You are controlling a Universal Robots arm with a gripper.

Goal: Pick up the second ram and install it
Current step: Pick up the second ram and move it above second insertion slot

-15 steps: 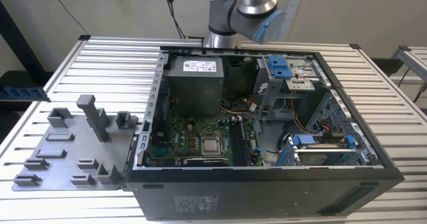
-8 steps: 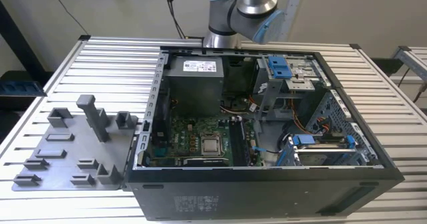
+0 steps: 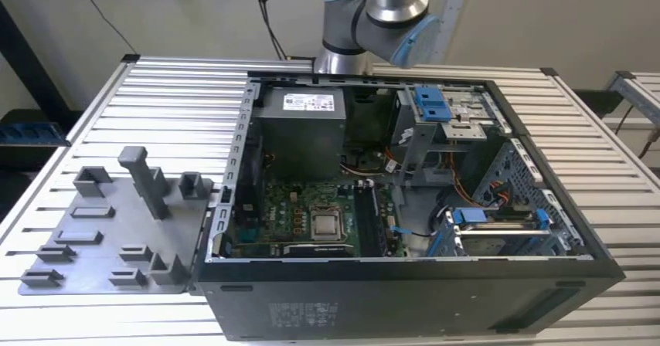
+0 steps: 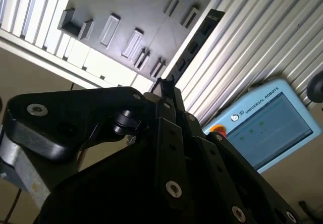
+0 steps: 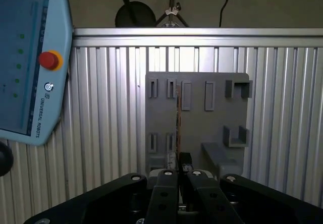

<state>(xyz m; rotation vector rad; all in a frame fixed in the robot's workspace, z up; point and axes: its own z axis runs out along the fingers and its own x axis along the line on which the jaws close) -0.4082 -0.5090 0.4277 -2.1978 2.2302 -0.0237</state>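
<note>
- The hand (image 5: 180, 174) is pressed together, pinching the second ram (image 5: 178, 114) at one end. The rest of the stick juts free past the black fingers.
- In the first wrist view the stick shows edge-on as a thin line against the grey tray (image 5: 161, 118). I cannot tell whether it touches the tray.
- In the second wrist view it is a long, flat, dark strip with small rectangular chips.
- The tray is matte moulded plastic with square-edged slots and upright blocks. It lies on a tabletop (image 3: 165, 91) of ribbed aluminium slats, touching the case's side on the exterior view's left.
- The black computer case (image 3: 413, 303) is open on top, with the green circuit board (image 3: 299, 226) inside its metal rim.
- A white label (image 3: 312, 100) sits on the grey power box.
- A light-blue controller (image 5: 25, 57) carries a red button and edge print.
</note>
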